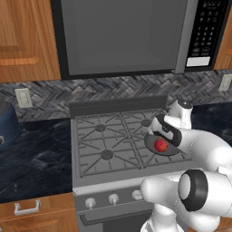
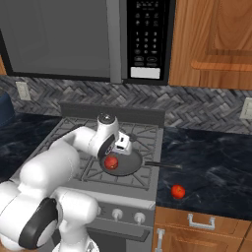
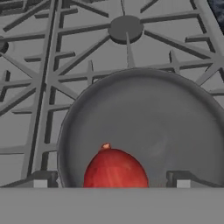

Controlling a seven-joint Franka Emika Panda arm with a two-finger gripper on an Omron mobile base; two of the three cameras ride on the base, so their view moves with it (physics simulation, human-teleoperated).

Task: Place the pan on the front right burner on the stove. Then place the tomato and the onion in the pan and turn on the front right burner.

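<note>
The arm bends forward over the stove [image 1: 104, 140], wrist pointing down above the pan [image 2: 129, 166] on the front right burner. The gripper [image 3: 111, 180] stands wide, its tips either side of the onion [image 3: 114, 169] in the pan (red, pointed). The tomato [image 2: 178, 191] lies on the counter right of the stove.

Herringbone grey backsplash [image 1: 113, 88], wooden cabinets [image 2: 211, 42], black marbled counter [image 2: 206, 167], microwave [image 1: 131, 34] overhead.

microwave buttons [image 2: 145, 32]: too small and blurry to read (just little pale marks)
stove knobs [image 2: 117, 213]: no marks
</note>
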